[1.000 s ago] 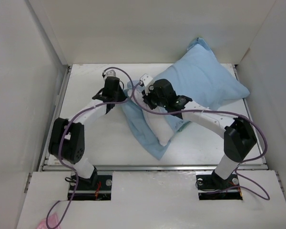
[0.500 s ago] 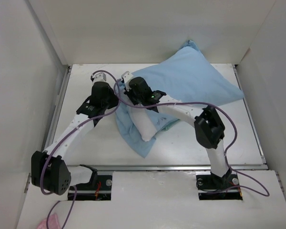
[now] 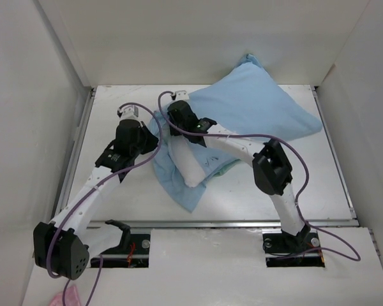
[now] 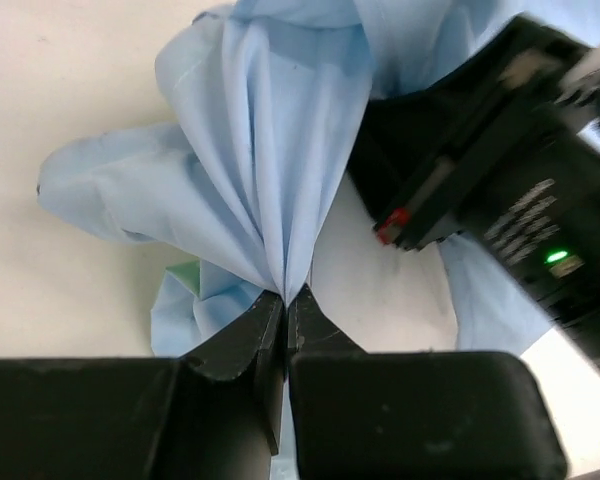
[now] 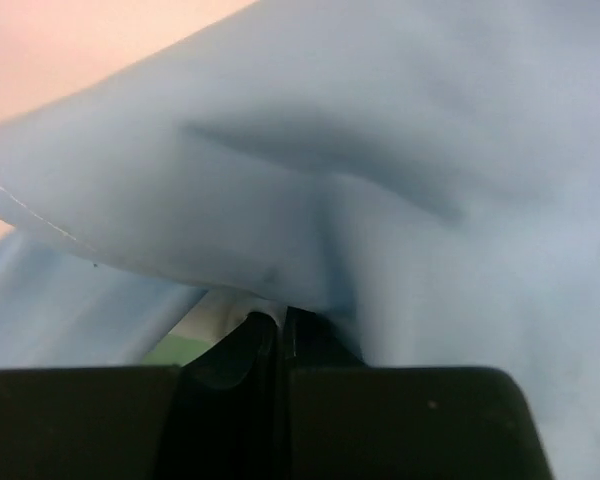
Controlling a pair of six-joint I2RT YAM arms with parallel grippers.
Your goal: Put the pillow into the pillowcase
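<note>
We see the pillow (image 3: 190,169) lying mid-table, its far part inside the pillowcase (image 3: 262,108), with a white end poking out toward the near edge. Loose blue cloth bunches around that end. Our left gripper (image 4: 285,292) pinches a gathered fold of the pillowcase, fingers pressed together; the right gripper (image 5: 280,318) likewise pinches its cloth, just beside the left

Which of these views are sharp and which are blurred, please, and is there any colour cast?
Top external view: even light, sharp throughout, soft shadows only, the pillowcase clearly readable. Left wrist view: the fabric folds are crisp, while the dark left fingers near the lens show little detail. Right wrist view: the pillowcase fills the frame and is blurred, with a pinkish cast in the upper left corner.
</note>
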